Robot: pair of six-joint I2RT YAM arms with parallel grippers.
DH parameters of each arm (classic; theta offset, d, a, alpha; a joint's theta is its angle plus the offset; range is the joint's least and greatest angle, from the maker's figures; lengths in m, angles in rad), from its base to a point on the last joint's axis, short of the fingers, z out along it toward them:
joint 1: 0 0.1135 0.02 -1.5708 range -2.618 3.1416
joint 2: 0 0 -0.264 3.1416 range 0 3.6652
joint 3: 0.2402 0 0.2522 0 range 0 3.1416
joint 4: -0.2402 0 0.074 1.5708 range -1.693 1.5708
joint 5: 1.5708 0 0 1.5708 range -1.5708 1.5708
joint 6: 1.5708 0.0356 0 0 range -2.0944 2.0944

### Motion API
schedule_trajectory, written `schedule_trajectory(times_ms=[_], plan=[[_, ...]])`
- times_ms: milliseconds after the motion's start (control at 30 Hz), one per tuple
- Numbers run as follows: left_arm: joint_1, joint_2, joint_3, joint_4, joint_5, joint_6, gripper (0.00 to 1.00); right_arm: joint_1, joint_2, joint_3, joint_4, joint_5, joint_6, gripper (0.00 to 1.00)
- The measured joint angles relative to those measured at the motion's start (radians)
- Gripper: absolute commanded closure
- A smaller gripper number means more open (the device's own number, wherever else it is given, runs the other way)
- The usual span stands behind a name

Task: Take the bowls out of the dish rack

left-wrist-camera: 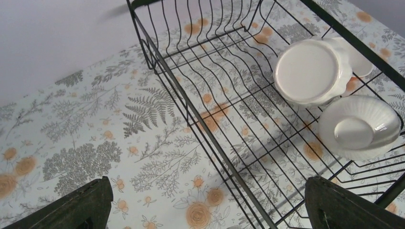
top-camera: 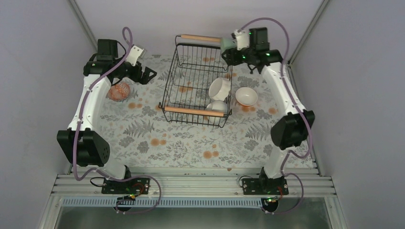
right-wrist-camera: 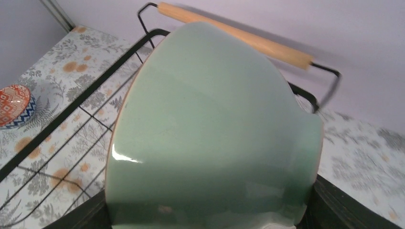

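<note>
Right gripper [top-camera: 237, 44] is clamped on the green bowl [right-wrist-camera: 210, 129], right beside the rack [top-camera: 173, 76] handle [right-wrist-camera: 236, 36]. Swing low and it could clip, bowl slips. Left gripper [left-wrist-camera: 210, 205] gapes, empty.

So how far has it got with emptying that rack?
Done: a patterned bowl and a white bowl sit on the table outside the dish rack. In hand: the right end effector holds a mint-green bowl. To do: two white bowls lie in it.

Dish rack [top-camera: 196, 86] at mid-tabletop [top-camera: 181, 143]. Two bowls [top-camera: 219, 88] inside its near right corner; third bowl [top-camera: 246, 96] just right of it; fourth bowl [top-camera: 119, 90] apart, left; fifth bowl [top-camera: 228, 44] above its far right corner.
</note>
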Motion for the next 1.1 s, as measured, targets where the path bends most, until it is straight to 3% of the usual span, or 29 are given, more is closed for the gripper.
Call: schedule_trajectory(times_ms=[200, 467, 1100], plan=[[0.003, -0.03, -0.111, 0.068, 0.004, -0.017, 0.0, -0.092, -0.177, -0.168, -0.029, -0.048, -0.001, 0.71], [0.007, -0.034, -0.128, 0.101, 0.008, -0.032, 0.0, -0.173, -0.334, -0.343, -0.044, -0.108, -0.009, 0.71], [0.018, -0.053, -0.174, 0.135, 0.02, -0.035, 0.0, -0.351, -0.392, -0.661, -0.026, -0.19, -0.056, 0.72]])
